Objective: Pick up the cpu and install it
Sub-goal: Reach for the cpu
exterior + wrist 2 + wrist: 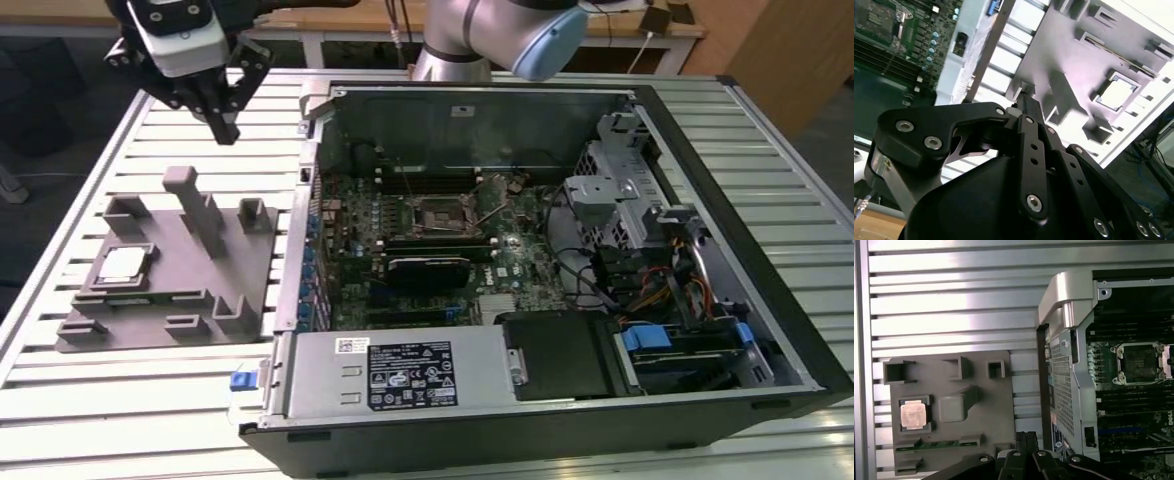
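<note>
Hovering over the slatted desk [80, 160], our claw [224, 132] hangs near the grey tray [174, 295], its fingers drawn together to a narrow tip with nothing between them. We see the cpu [123, 265] lying flat in its square recess on that tray, well apart from the claw and ungrasped. Inside the open computer case [667, 130] the black socket [445, 213] looks empty, so we judge the job barely begun: neither the pickup nor the installation is done.
</note>
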`<state>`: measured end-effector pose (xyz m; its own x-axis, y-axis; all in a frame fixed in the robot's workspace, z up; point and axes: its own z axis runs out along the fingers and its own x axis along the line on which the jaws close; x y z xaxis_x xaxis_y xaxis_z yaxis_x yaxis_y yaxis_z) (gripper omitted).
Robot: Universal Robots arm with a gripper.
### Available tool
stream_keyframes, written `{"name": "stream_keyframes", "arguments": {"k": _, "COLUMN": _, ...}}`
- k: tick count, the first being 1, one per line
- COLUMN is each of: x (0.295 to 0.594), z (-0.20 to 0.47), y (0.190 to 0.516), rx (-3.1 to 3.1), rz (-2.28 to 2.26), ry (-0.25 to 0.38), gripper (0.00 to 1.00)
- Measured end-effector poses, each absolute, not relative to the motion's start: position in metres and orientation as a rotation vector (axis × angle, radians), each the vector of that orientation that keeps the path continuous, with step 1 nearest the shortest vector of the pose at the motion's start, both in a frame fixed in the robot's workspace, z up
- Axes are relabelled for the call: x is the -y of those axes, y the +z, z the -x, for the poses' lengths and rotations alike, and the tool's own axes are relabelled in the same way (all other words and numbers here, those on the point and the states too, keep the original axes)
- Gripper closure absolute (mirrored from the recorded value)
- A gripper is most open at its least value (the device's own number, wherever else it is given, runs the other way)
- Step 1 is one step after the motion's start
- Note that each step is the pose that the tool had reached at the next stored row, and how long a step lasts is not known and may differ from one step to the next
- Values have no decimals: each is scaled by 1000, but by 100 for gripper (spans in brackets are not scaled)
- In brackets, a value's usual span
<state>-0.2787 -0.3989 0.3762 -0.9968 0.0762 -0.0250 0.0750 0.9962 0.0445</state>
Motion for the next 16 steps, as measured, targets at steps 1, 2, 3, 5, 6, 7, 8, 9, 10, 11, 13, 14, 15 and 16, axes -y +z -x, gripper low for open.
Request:
{"name": "stream_keyframes", "arguments": {"k": 1, "x": 399, "z": 282, "y": 375, "rx": -3112, "rz": -118, "ry": 68, "gripper": 89}}
{"name": "stream_keyframes", "arguments": {"k": 2, "x": 399, "z": 285, "y": 375, "rx": -3112, "rz": -118, "ry": 68, "gripper": 89}}
{"name": "stream_keyframes", "arguments": {"k": 3, "x": 399, "z": 287, "y": 374, "rx": -3112, "rz": -118, "ry": 68, "gripper": 89}}
{"name": "stream_keyframes", "arguments": {"k": 5, "x": 399, "z": 293, "y": 372, "rx": -3112, "rz": -118, "ry": 68, "gripper": 89}}
{"name": "stream_keyframes", "arguments": {"k": 6, "x": 399, "z": 295, "y": 372, "rx": -3112, "rz": -118, "ry": 68, "gripper": 89}}
{"name": "stream_keyframes", "arguments": {"k": 7, "x": 398, "z": 298, "y": 371, "rx": -3112, "rz": -118, "ry": 68, "gripper": 89}}
{"name": "stream_keyframes", "arguments": {"k": 8, "x": 398, "z": 300, "y": 370, "rx": -3112, "rz": -118, "ry": 68, "gripper": 89}}
{"name": "stream_keyframes", "arguments": {"k": 9, "x": 398, "z": 303, "y": 369, "rx": -3112, "rz": -118, "ry": 68, "gripper": 89}}
{"name": "stream_keyframes", "arguments": {"k": 10, "x": 398, "z": 306, "y": 369, "rx": -3112, "rz": -118, "ry": 68, "gripper": 89}}
{"name": "stream_keyframes", "arguments": {"k": 11, "x": 398, "z": 308, "y": 368, "rx": -3112, "rz": -118, "ry": 68, "gripper": 89}}
{"name": "stream_keyframes", "arguments": {"k": 13, "x": 398, "z": 314, "y": 366, "rx": -3112, "rz": -118, "ry": 68, "gripper": 89}}
{"name": "stream_keyframes", "arguments": {"k": 14, "x": 398, "z": 317, "y": 366, "rx": -3112, "rz": -118, "ry": 68, "gripper": 89}}
{"name": "stream_keyframes", "arguments": {"k": 15, "x": 398, "z": 320, "y": 365, "rx": -3112, "rz": -118, "ry": 68, "gripper": 89}}
{"name": "stream_keyframes", "arguments": {"k": 16, "x": 398, "z": 323, "y": 364, "rx": -3112, "rz": -118, "ry": 68, "gripper": 89}}
